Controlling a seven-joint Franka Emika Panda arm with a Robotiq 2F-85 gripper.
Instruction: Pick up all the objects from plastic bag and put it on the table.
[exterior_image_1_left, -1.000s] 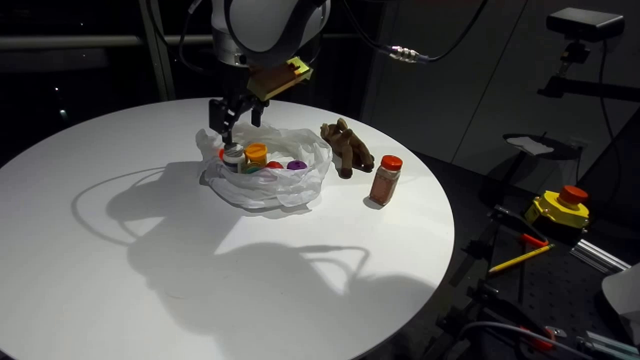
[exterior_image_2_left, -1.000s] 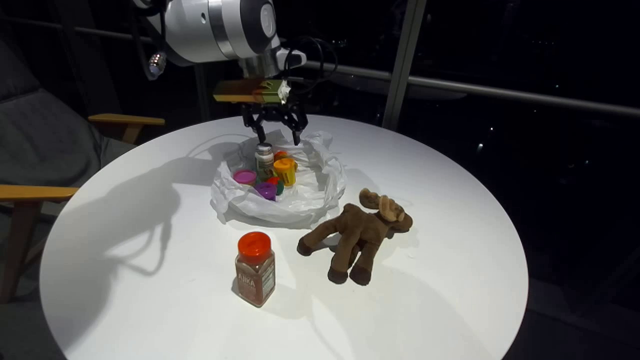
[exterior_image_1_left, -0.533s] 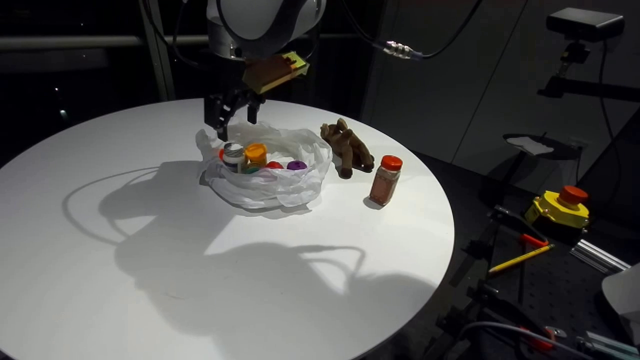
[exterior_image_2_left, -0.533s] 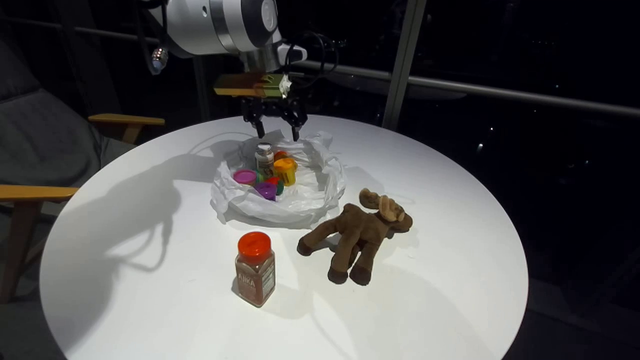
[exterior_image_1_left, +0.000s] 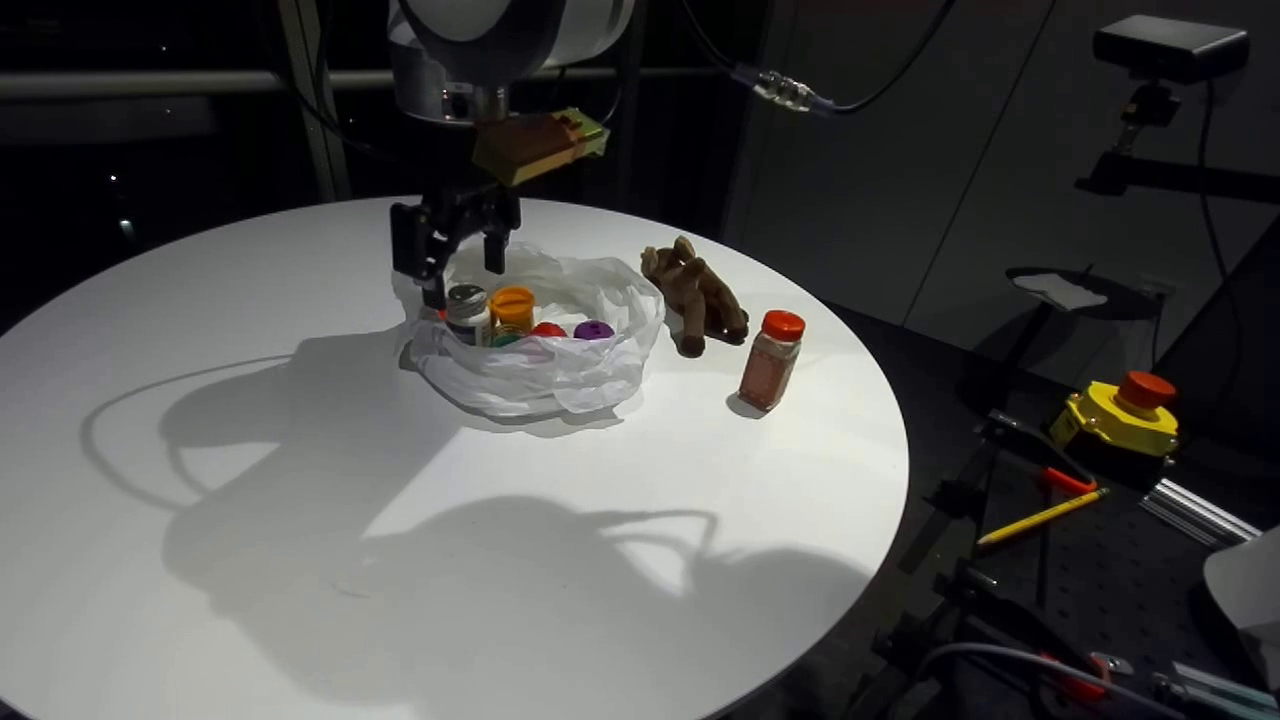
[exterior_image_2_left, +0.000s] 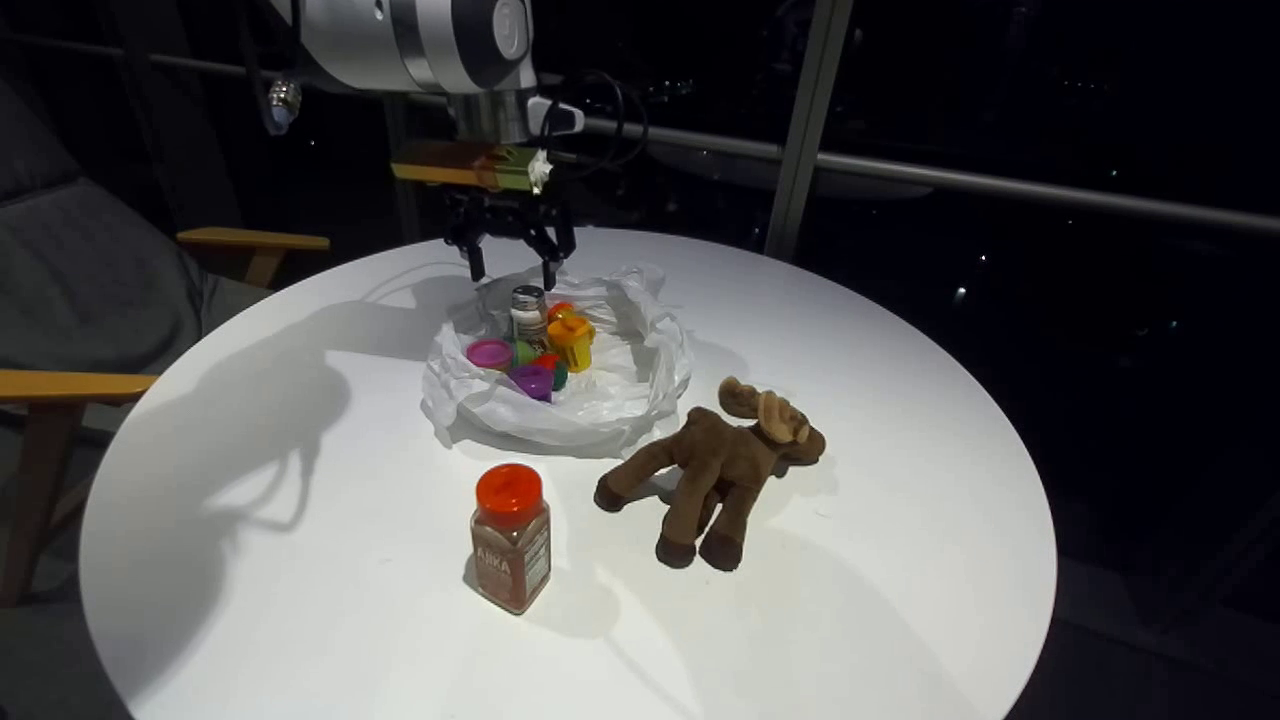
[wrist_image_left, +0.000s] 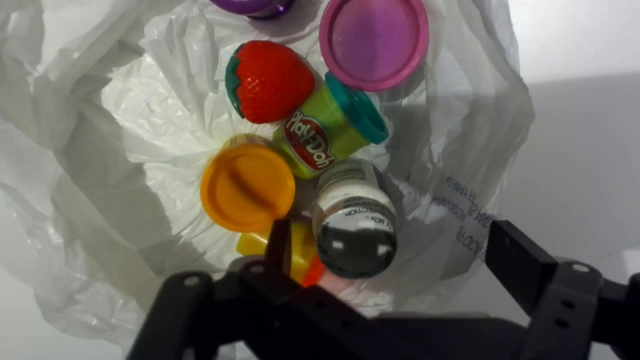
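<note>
My gripper (wrist_image_left: 390, 241) stands open over the far side of the white plastic bag (exterior_image_2_left: 545, 425), nothing between its fingers. Below, closer to one finger, is a dark-lidded jar (wrist_image_left: 356, 235) standing in the bag. Around it lie an orange-lidded cup (wrist_image_left: 247, 187), a green tub (wrist_image_left: 322, 130) with a teal lid, a red strawberry (wrist_image_left: 272, 82), a pink-lidded tub (wrist_image_left: 375, 42) and a purple item (wrist_image_left: 252, 4) cut by the frame edge. A finger partly hides a yellow-orange piece (wrist_image_left: 302, 245). On the white table (exterior_image_2_left: 380, 640), outside the bag, are the brown plush moose (exterior_image_2_left: 725, 460) and red-capped bottle (exterior_image_2_left: 512, 550).
A dark bench with a yellow-and-red button (exterior_image_1_left: 1120, 415) and a pencil (exterior_image_1_left: 1042, 517) stands beside the table. A camera on a mount (exterior_image_1_left: 1170, 48) rises behind it. An armchair (exterior_image_2_left: 80, 290) sits close to the table's edge in an exterior view.
The open gripper has shifted left in both exterior views, rising slightly and then dropping a little. The bag, its contents, the moose and the red-capped bottle have stayed in place.
</note>
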